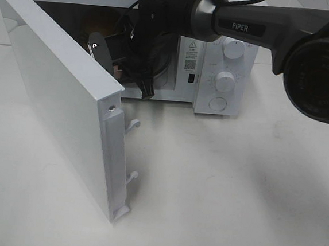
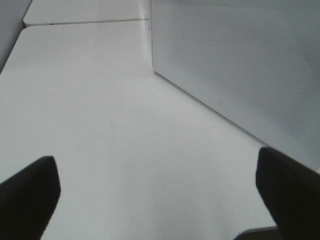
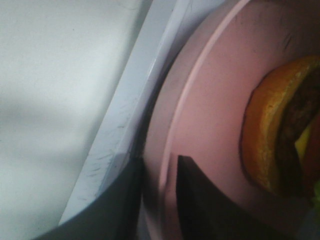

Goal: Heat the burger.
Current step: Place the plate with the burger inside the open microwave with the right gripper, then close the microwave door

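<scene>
Pink plate [image 3: 210,100] with burger [image 3: 272,135] is inside the microwave [image 1: 207,58], right gripper [image 3: 159,165] narrow astride its rim, grip unclear, left gripper [image 2: 157,162] wide: next, probably release, withdraw, shut door [image 1: 58,90].

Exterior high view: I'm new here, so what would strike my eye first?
The white microwave with its door swung wide open at the back of the table, and the dark right arm reaching into it. In the right wrist view, a burger sits on a pink plate, whose rim lies between the jaws of the right claw.
</scene>
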